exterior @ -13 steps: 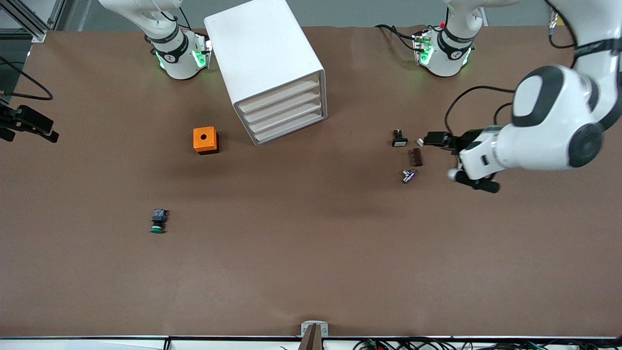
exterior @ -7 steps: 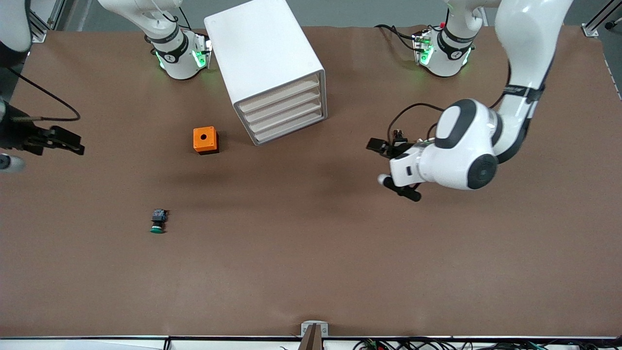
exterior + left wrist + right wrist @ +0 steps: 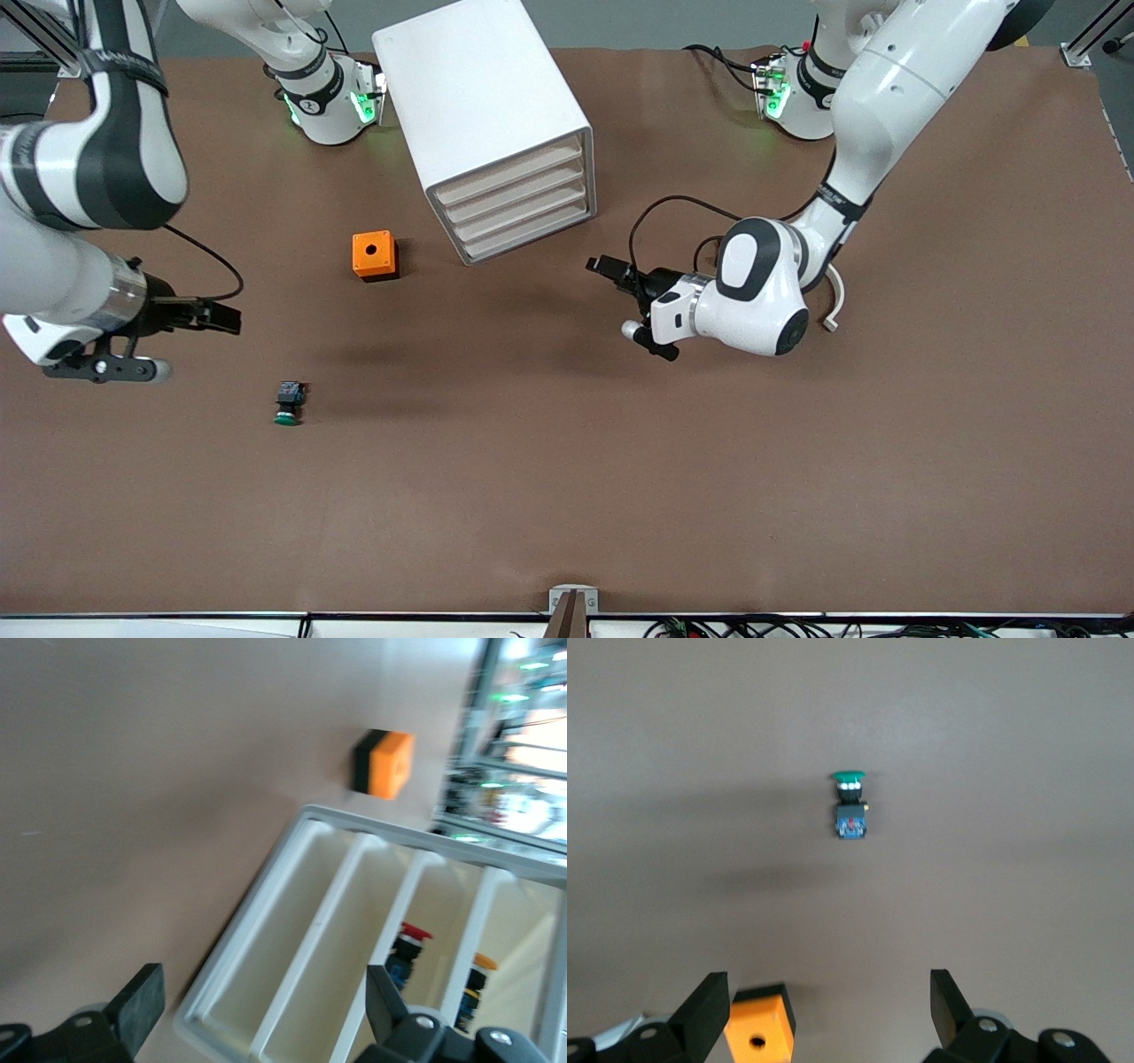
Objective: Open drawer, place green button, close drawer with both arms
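The tiny green-capped dark button point(image 3: 287, 403) lies at four o'clock from the nearer, spread-fingered right gripper point(image 3: 213, 316); the left gripper point(image 3: 616, 270), fingers apart, faces the white plastic drawer point(image 3: 523, 229).

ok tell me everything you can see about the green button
The button is tiny, with a round green cap on a dark black-blue body. It lies on its side on the bare brown table, cap toward the front camera, nearer that camera than the orange cube, toward the right arm's end. Nothing touches it.
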`<state>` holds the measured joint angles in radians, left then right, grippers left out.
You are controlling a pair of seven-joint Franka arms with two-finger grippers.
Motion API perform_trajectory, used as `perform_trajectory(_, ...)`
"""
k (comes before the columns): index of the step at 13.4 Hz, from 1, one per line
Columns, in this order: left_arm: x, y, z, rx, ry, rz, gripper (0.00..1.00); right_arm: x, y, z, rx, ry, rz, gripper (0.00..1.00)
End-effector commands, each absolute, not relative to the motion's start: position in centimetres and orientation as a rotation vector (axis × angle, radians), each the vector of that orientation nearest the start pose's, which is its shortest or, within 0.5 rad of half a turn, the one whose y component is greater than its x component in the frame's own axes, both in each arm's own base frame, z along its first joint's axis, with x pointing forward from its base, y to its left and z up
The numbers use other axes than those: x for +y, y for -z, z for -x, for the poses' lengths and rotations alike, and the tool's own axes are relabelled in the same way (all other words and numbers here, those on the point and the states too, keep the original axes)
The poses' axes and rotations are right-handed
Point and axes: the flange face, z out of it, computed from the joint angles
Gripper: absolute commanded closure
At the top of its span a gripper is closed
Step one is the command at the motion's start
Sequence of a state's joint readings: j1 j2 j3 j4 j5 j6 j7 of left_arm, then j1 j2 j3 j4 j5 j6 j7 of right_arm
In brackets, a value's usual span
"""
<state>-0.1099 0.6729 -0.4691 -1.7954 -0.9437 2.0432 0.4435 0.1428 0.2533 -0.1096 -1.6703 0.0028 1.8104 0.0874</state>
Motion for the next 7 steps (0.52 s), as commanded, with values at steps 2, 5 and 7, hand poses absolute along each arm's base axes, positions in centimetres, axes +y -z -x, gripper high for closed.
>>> perform_trajectory(2,-39.1,-19.4,-48.6,-0.309,0.503,-1.936,0.0,2.2,-39.2,-61.2,0.115,-0.097,3.169,0.0)
perform_trajectory(5,-41.5,-18.5,-45.7,-0.319,0.464,-1.837,0.0,2.1,-35.1,-60.6,0.162,-0.016,3.167,0.0)
perform_trajectory(7,-42.4,-17.7,-44.4,-0.356,0.422,-1.816,0.0,2.3,-32.7,-61.0,0.197,-0.018,3.17,0.0)
